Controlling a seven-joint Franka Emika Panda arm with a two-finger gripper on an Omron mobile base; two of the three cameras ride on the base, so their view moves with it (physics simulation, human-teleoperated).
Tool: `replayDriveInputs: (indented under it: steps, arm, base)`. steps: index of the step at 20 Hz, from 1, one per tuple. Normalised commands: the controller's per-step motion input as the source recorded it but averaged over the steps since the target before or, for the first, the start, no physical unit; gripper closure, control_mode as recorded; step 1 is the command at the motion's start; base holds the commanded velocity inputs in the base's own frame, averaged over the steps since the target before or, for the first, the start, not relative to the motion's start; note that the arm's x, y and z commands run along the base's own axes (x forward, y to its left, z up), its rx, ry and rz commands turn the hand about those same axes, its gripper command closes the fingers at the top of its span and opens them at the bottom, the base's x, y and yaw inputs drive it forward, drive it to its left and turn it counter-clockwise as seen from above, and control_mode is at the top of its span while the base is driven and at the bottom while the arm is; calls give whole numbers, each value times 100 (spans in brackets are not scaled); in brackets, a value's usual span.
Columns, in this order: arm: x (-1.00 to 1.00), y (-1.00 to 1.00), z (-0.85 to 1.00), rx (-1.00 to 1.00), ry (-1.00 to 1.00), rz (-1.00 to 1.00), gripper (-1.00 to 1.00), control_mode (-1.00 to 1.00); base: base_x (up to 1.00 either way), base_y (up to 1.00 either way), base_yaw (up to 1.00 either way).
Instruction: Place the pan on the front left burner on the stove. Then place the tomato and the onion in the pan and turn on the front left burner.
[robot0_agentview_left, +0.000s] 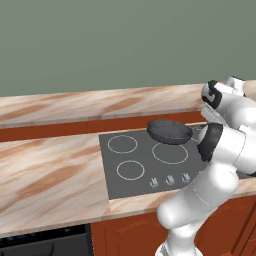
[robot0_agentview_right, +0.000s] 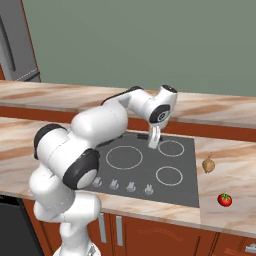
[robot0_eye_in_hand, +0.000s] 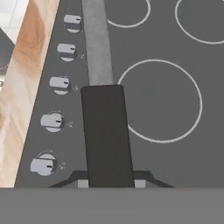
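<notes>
Gripping the straight black stick handle (robot0_eye_in_hand: 107, 135) between them, the two small dark finger tips (robot0_eye_in_hand: 83, 181) of the gripper (robot0_eye_in_hand: 108, 183) are closing tightly on its sides, and the handle is running straight away from the fingers with its grey neck beyond. Just beside the fingers on one side, a row of small silver knobs (robot0_eye_in_hand: 53, 122) is lining the edge of the flat dark grey rectangular stove (robot0_eye_in_hand: 175, 166), and on the other side a large white ring outline (robot0_eye_in_hand: 159, 101) is lying on the cooktop below the hand.

From the left base view, the round dark grey-black frying pan (robot0_agentview_left: 169, 131) is hanging in the air out ahead of the fingers, above the stove's back edge and over the larger ring, not resting on the glass. The thin white circle of the front left burner (robot0_agentview_left: 130, 170) is sitting well away from the pan, nearer the knobs.

From the right base view, the small golden orange-brown onion (robot0_agentview_right: 208, 164) is lying on the marbled counter (robot0_agentview_right: 235, 170) just off the stove's side, well apart from the fingers, and the small red round tomato (robot0_agentview_right: 225, 200) is sitting nearer the counter's front edge.
</notes>
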Motion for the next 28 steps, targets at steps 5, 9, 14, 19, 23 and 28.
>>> replayDriveInputs:
  steps: [5, 9, 14, 19, 23, 28]
  arm:
    - [2, 57, -15, 0, 0, 18, 100, -100]
    - [0, 56, -17, -5, 0, 14, 100, -100]
    - [0, 50, -9, -12, -3, 1, 100, -100]
    - [2, 35, -10, -10, -7, -1, 100, -100]
    - [14, 15, -17, 0, -12, -2, 100, -100]
    - [33, 12, -12, 0, -8, -2, 100, -100]
  base:
    - [0, 0, 0]
    - [0, 0, 0]
    - [0, 0, 0]
    - [0, 0, 0]
    - [0, 0, 0]
    - [0, 0, 0]
